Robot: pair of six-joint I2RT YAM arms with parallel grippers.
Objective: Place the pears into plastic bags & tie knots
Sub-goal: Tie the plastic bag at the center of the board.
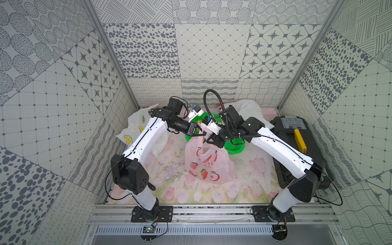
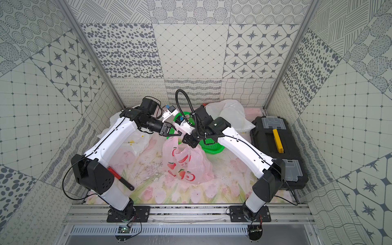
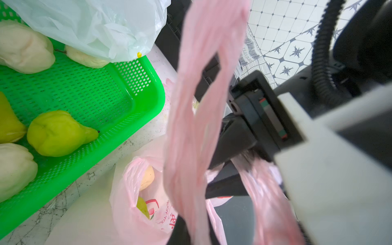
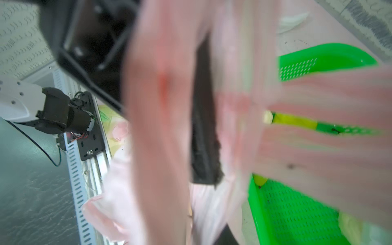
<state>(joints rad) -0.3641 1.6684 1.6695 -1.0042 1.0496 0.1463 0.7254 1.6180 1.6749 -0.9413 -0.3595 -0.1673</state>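
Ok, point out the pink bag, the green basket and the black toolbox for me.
pink bag (image 1: 209,169): in a top view, on its printed front.
green basket (image 3: 89,91): left wrist view, on its bare perforated floor.
black toolbox (image 2: 264,140): in a top view, on its lid.

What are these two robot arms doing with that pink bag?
They are bagging fruit. The left arm's fingers are pinched shut on a handle of the translucent pink plastic bag with red fruit prints, holding it up; the right arm's fingers are at the other handle, though their grip is unclear. A cream pear and a green pear lie inside the bag. More pears wait in the green perforated plastic basket. No knot is tied yet.
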